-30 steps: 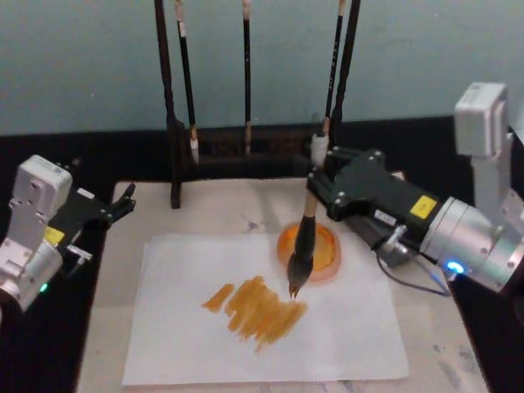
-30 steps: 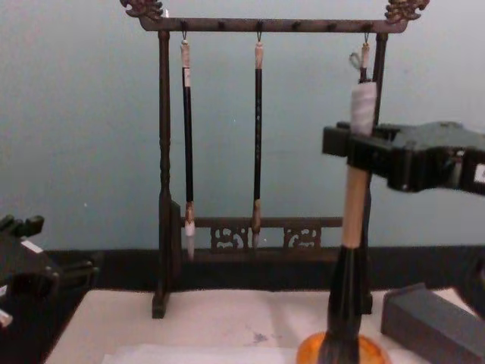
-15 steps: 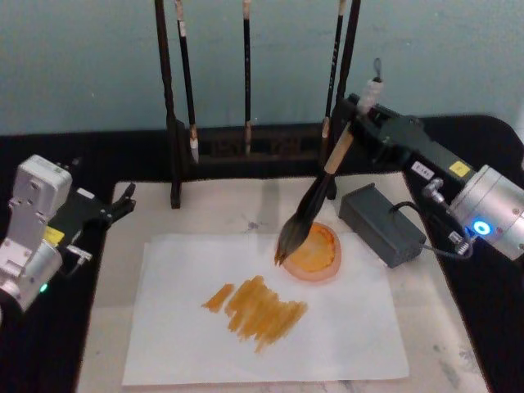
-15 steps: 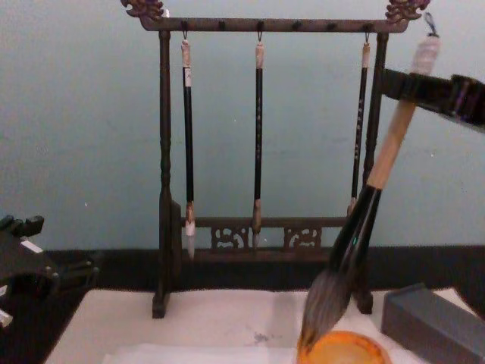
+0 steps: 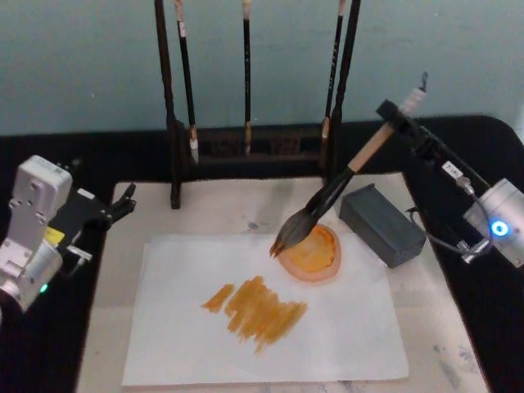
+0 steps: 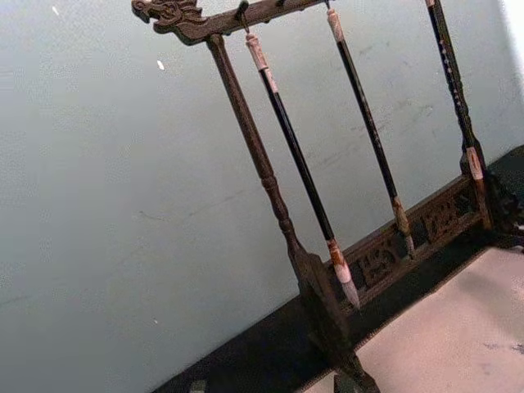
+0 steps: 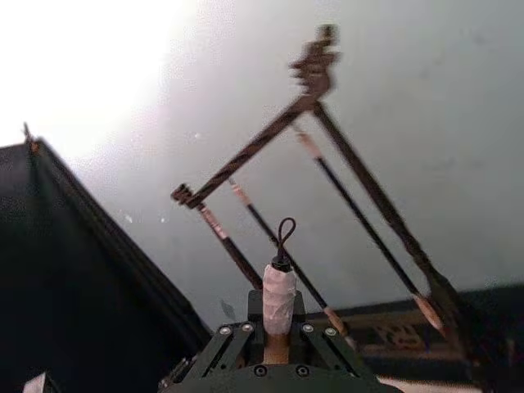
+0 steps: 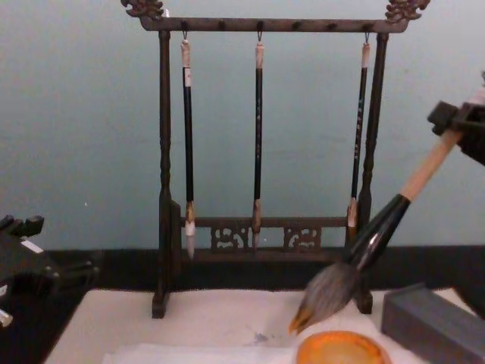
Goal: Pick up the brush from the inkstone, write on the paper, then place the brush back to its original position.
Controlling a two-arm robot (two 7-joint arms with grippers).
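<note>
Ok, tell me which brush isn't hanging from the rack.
The large pale-handled brush: the right tool holds it tilted, bristles near the orange dish. The three thin black-handled brushes hang upright from the rack. The left tool idles aside.

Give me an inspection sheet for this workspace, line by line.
Surface: cream mat with faint grey marks.
Job's things: large pale-handled calligraphy brush is tilted, bristles by the left rim of the round orange ink dish, contact unclear; white paper sheet bears orange strokes.
Clutter: grey rectangular block; dark wooden rack with three thin hanging brushes.
Grippers: right gripper shut on the brush's upper handle; left gripper parked at the mat's left edge.
Cables: thin dark cable beside the right arm.
Surroundings: plain teal wall.
</note>
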